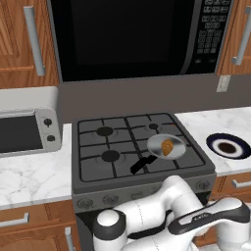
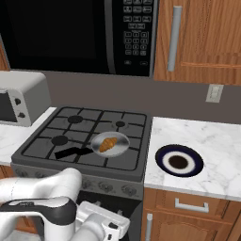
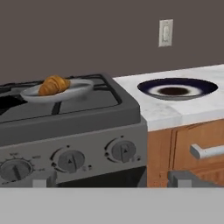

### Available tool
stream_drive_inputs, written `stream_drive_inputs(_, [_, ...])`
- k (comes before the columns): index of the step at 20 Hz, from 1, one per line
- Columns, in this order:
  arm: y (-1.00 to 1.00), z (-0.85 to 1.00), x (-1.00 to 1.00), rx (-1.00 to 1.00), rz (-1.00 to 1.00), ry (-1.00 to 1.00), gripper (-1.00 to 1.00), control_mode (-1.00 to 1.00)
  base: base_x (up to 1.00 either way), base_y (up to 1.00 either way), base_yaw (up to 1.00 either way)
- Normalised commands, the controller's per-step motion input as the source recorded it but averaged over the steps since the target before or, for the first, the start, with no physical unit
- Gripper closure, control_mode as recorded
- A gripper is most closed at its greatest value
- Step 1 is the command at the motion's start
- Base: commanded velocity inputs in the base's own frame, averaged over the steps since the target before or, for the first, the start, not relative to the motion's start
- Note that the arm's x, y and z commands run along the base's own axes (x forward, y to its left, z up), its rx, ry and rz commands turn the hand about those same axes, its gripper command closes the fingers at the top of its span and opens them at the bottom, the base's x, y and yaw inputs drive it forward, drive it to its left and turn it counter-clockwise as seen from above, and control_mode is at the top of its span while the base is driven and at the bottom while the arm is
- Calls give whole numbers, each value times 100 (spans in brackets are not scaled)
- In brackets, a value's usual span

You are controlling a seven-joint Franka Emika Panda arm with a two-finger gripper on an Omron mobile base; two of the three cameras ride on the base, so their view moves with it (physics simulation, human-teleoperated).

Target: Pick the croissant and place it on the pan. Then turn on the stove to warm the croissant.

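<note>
A croissant [image 1: 167,147] lies inside a small silver frying pan [image 1: 158,142] on the front right burner of a gas stove [image 1: 98,169], at about 3 o'clock from the stove's centre. The tool [image 3: 112,180] sits low, facing the stove's front knobs [image 3: 123,150], its two finger tips spread wide and holding nothing. A dark blue plate [image 2: 162,157] rests on the marble tabletop [image 2: 221,141] at 3 o'clock of the pan. Risk: several similar knobs sit close together, so turning the wrong one would light a burner away from the pan.
</note>
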Motion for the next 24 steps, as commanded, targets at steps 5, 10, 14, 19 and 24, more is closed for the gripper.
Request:
stream_drive_inputs(5, [0, -40, 90, -13, -12, -4, -100, -100, 0, 0, 0])
stream_drive_inputs(10, [0, -33, 77, -13, -12, -5, -100, -100, 0, 0, 0])
stream_drive_inputs(14, [14, 0, 21, -1, -3, -4, -100, -100, 0, 0, 0])
stream_drive_inputs(19, [18, 0, 85, -6, -8, -7, -100, -100, 0, 0, 0])
stream_drive_inputs(24, [25, 0, 69, -9, -11, -11, -100, -100, 0, 0, 0])
